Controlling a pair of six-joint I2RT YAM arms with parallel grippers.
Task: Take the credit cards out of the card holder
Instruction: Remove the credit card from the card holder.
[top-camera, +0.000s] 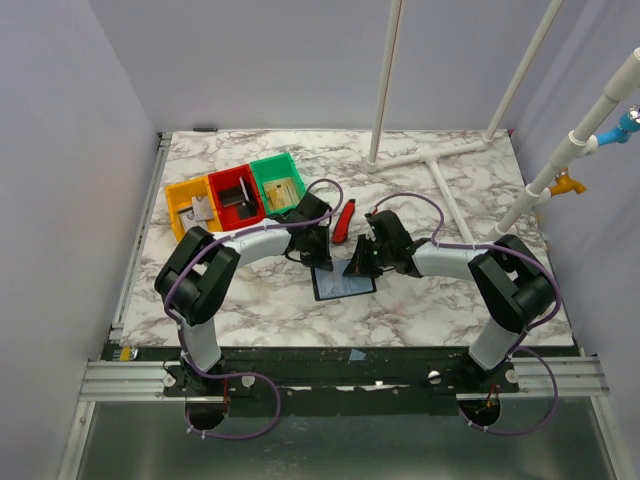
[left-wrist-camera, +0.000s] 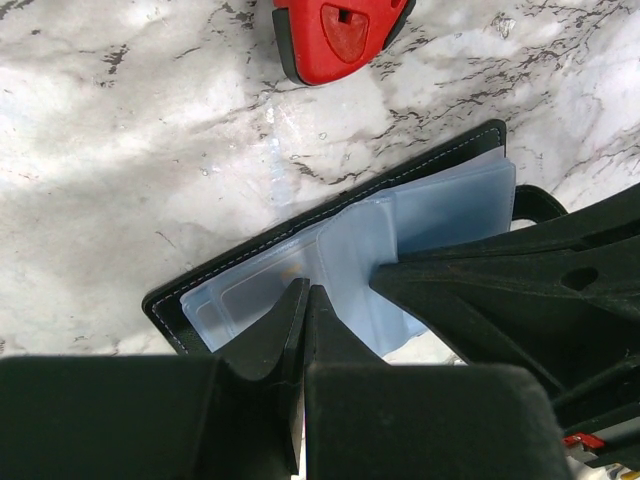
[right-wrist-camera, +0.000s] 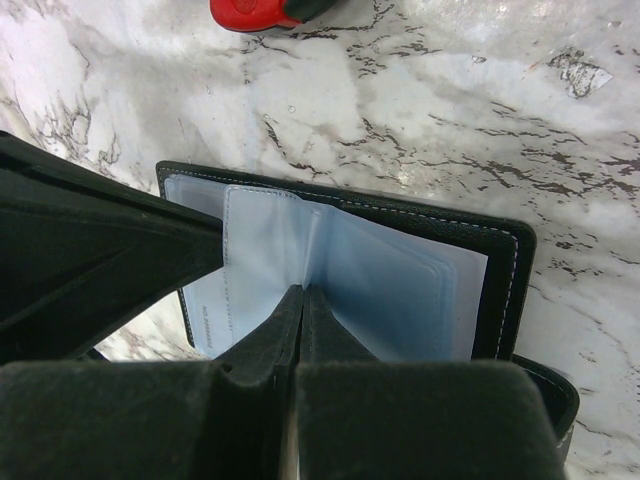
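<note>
We see the card holder (top-camera: 342, 286) lying open on the marble counter (top-camera: 430, 305), right under both sets of jaws, which meet over it from opposite sides. The left jaws are pressed together, tips resting on the bluish clear sleeves (left-wrist-camera: 440, 205). The right jaws are closed just as tightly, tips at the fold where the sleeves fan up. Nothing shows between either pair. A pale credit card (right-wrist-camera: 208, 312) shows through a sleeve just left of the right jaws. Each arm's black body crowds the other's view and covers part of the holder. Just beyond the jaws lies a red-and-black tool (left-wrist-camera: 335, 30). Farther off, past the left jaws, stand an orange bin (top-camera: 179, 196), a red bin (top-camera: 231, 179) and a green bin (top-camera: 271, 163).
</note>
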